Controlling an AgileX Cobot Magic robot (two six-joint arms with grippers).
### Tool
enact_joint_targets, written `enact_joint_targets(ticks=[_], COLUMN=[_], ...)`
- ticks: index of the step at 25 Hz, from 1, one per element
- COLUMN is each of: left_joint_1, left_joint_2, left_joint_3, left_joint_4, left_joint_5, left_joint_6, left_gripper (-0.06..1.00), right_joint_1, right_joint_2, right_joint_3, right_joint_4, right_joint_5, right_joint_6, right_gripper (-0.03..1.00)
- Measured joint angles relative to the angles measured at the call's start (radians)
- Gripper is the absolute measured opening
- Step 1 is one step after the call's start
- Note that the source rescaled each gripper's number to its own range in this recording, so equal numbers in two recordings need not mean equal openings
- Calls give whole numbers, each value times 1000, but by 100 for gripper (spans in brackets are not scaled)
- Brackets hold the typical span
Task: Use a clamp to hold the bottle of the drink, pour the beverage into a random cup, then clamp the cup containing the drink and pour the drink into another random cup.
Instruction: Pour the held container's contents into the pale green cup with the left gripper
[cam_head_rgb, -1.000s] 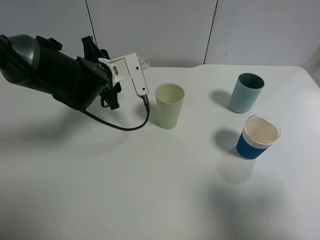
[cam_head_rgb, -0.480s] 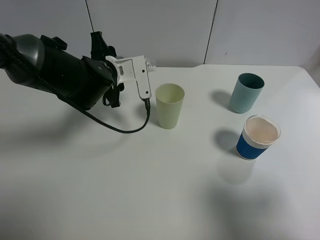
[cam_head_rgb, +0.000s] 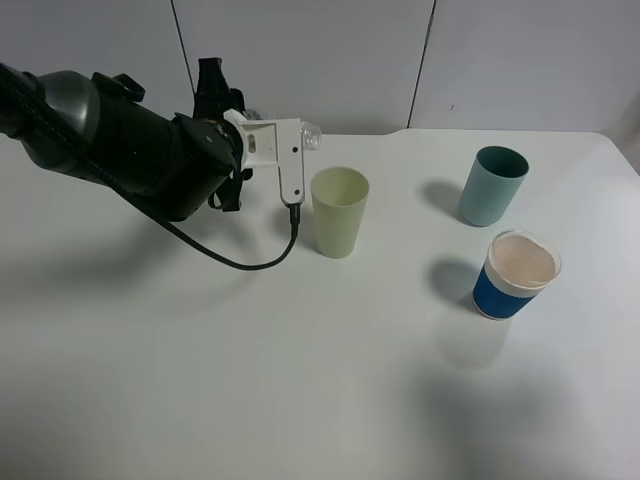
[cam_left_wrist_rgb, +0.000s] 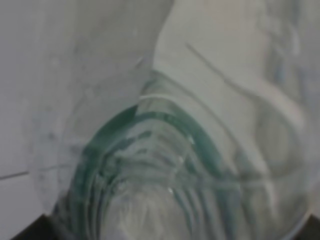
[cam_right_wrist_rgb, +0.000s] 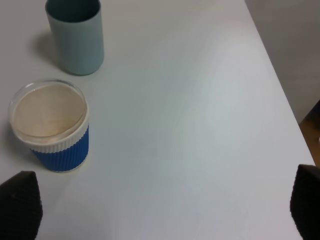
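My left gripper, black arm with white jaw parts, is shut on the clear bottle. Only the bottle's open neck sticks out, tipped sideways and pointing toward the pale yellow-green cup, a little above and left of its rim. The left wrist view is filled by the blurred bottle with greenish rings seen through it. No stream of liquid shows, and I cannot tell what is in the cup. My right gripper is open, with only its dark fingertips in view, over the table right of the other cups.
A teal cup stands at the back right and also shows in the right wrist view. A blue-banded white cup stands in front of it, also in the right wrist view. A black cable hangs in a loop from my left gripper back to the arm, above the white table.
My left arm has lifted and swung right with the bottle, bringing its neck closer to the yellow-green cup. The cups have not moved.
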Motion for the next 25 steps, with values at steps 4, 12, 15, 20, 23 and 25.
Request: enact_joint_targets(ticks=[4, 12, 15, 20, 23, 25], left_joint_1=[0, 0, -1, -1, -1, -1], left_joint_2=[0, 0, 0, 0, 0, 0], left_joint_3=[-9, -9, -9, -9, -9, -9], left_joint_4=[33, 116, 160, 200, 229, 236], left_joint_5=[-5, -15, -33, -53, -66, -68], left_joint_6=[25, 35, 42, 46, 46, 47], left_gripper=[0, 0, 0, 0, 0, 0], right_joint_1=[0, 0, 0, 0, 0, 0], right_joint_2=[0, 0, 0, 0, 0, 0], right_joint_3=[0, 0, 0, 0, 0, 0], right_joint_4=[0, 0, 0, 0, 0, 0], right_joint_5=[0, 0, 0, 0, 0, 0], right_joint_6=[0, 0, 0, 0, 0, 0], right_gripper=[100, 100, 100, 100, 100, 100])
